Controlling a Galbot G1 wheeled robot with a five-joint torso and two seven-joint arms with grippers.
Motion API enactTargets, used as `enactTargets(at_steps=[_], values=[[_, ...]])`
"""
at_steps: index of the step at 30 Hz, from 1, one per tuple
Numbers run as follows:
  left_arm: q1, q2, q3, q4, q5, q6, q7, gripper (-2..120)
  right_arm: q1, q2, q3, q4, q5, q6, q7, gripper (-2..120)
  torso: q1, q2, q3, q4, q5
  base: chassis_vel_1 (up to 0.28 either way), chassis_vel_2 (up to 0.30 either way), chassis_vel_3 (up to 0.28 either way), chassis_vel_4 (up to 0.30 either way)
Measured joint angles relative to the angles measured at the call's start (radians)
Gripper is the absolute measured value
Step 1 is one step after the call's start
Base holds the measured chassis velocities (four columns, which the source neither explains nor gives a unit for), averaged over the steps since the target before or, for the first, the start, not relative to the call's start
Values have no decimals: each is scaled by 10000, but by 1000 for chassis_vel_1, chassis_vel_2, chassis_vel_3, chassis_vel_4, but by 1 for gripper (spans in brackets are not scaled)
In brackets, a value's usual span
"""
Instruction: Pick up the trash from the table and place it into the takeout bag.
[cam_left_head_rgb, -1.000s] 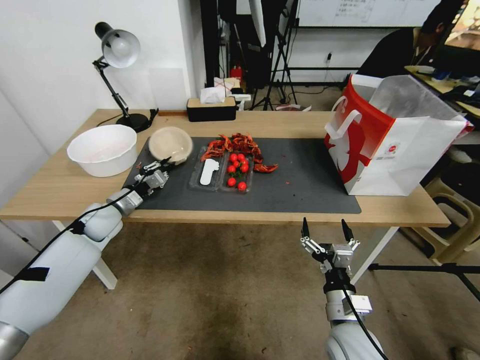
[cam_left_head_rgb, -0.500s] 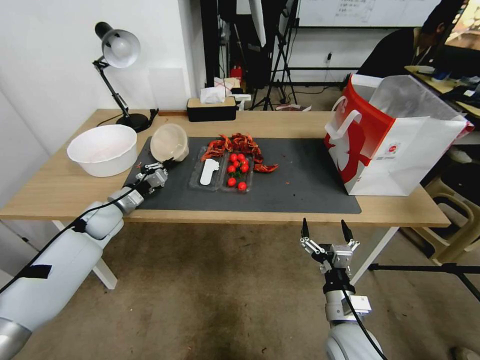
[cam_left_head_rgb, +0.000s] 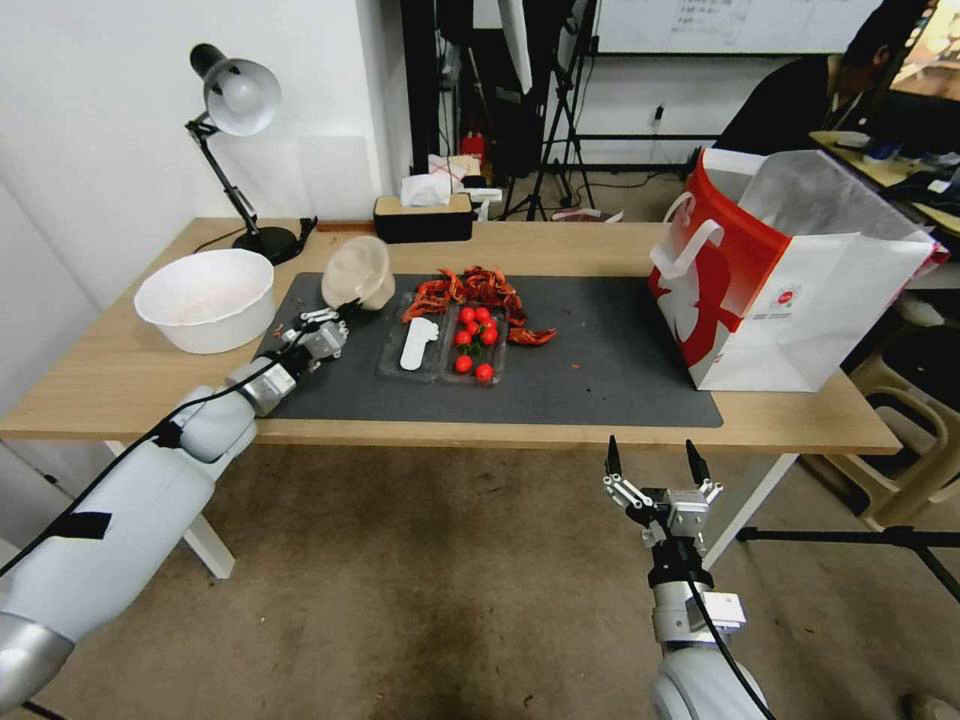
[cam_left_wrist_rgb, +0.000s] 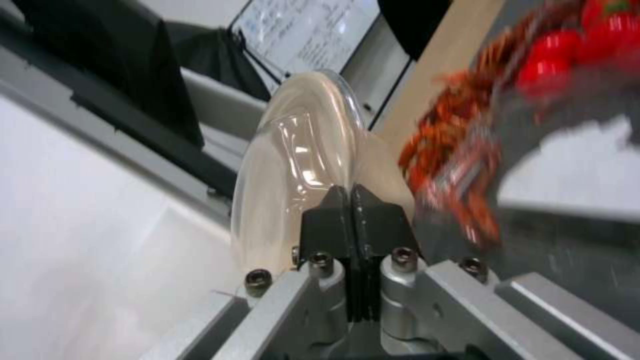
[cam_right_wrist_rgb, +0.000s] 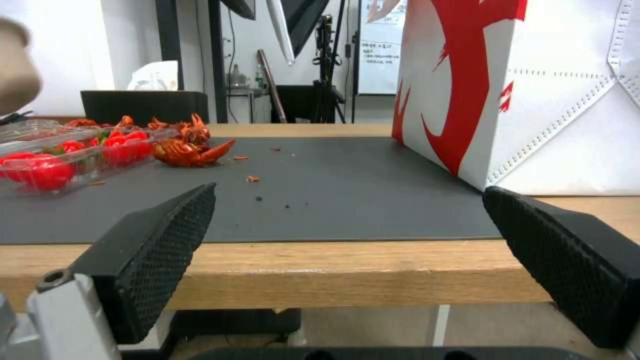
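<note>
Head view: left gripper (cam_left_head_rgb: 340, 312) is clamping the round beige lidded bowl (cam_left_head_rgb: 356, 272), tilting it above the mat's corner on the table (cam_left_head_rgb: 600, 250); takeout bag (cam_left_head_rgb: 790, 290) is standing well apart. Step: carrying, judged.

Left wrist view: fingers (cam_left_wrist_rgb: 333, 220) are pinching the rim.

Right wrist view: right gripper (cam_right_wrist_rgb: 347, 255) is idling, jaws apart, below the table edge. Next: crossing over the clear tray (cam_left_head_rgb: 445, 345) without spilling.

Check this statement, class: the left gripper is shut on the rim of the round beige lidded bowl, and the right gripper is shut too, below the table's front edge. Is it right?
Not quite. The right gripper is open: the right wrist view shows its fingers spread wide. The rest stands: the left gripper is shut on the round beige lidded bowl, and the right one waits below the table.
</note>
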Motion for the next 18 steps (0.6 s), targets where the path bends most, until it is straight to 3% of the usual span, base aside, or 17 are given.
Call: enactTargets(at_steps=[9,18], values=[[-1848,-273,1531,36,-839,231,16,0,-8,13,38,0,-2,-2,14,100,0,0,1,0,2,0,0,0,0],[-4353,-1393,3600,113,-2290,780,75,0,-24,51,84,-34,-27,-8,24,100,1,-1,1,0,-1,0,0,0,0]])
